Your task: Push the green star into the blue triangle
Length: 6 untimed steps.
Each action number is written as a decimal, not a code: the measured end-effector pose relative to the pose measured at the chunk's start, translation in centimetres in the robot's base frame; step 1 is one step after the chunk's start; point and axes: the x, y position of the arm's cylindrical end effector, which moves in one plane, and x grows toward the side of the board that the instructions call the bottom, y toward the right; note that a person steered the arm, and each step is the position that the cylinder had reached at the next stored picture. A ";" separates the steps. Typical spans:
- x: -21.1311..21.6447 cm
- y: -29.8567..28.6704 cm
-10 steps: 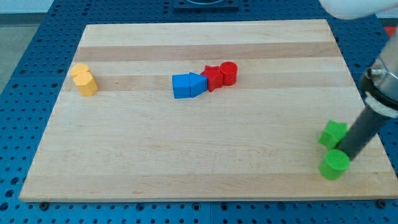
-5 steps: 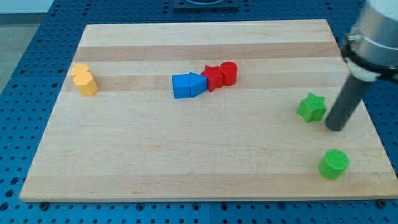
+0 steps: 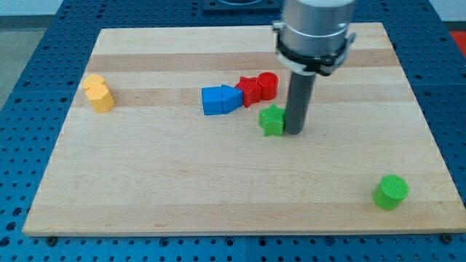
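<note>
The green star (image 3: 272,120) lies near the middle of the wooden board (image 3: 182,182), just below the red blocks. My tip (image 3: 294,132) touches the star's right side. The blue triangle (image 3: 231,98) sits up and to the left of the star, a short gap away, wedged between a blue cube (image 3: 213,100) on its left and a red star (image 3: 249,91) on its right.
A red cylinder (image 3: 268,85) sits right of the red star. Two yellow blocks (image 3: 98,93) stand together at the view's left. A green cylinder (image 3: 391,192) stands at the bottom right, near the board's edge.
My tip has swept left and slightly up from the right edge, pushing the green star away from the green cylinder to just below the red blocks. The other blocks have not moved.
</note>
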 end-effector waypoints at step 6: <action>-0.5 -9.0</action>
